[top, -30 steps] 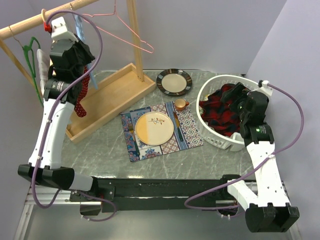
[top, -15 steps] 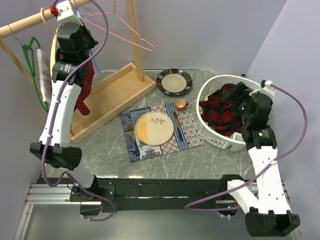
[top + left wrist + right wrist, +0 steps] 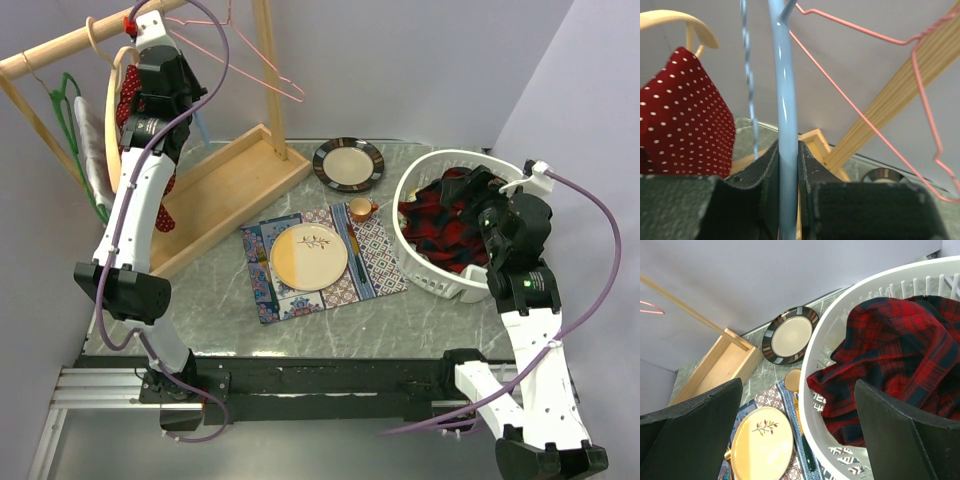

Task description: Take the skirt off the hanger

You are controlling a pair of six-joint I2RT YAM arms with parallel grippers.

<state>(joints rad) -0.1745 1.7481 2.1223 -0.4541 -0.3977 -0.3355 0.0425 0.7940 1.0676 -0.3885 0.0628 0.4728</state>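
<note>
**Red, white-dotted skirt** (image 3: 685, 120): hanging near the middle of the wooden rail (image 3: 50, 50), high over the tray-like rack base (image 3: 215, 195), close under a curved wooden hanger (image 3: 687, 22); not yet freed. Unclear from these views whether carried by that hanger or by the light-blue hanger (image 3: 785, 75) just beside it.

**Left pincer** (image 3: 788, 160): clamped tight on the blue hanger's bar, presumably to steady it or lift it off the rail for sliding the cloth away. Empty pink wire hanger (image 3: 880, 65) further right on the same rail.

**Right pincer** (image 3: 797, 410): spread wide, holding nothing, poised above the white laundry basket (image 3: 847, 302) with plaid cloth (image 3: 890, 350) inside. Judged a waiting posture, near a likely drop place.

**On the counter** (image 3: 330, 335) between the two arms: patterned mat (image 3: 375, 250), cream plate (image 3: 308, 256), small cup (image 3: 360, 208), dark-rimmed plate (image 3: 348, 164).
</note>
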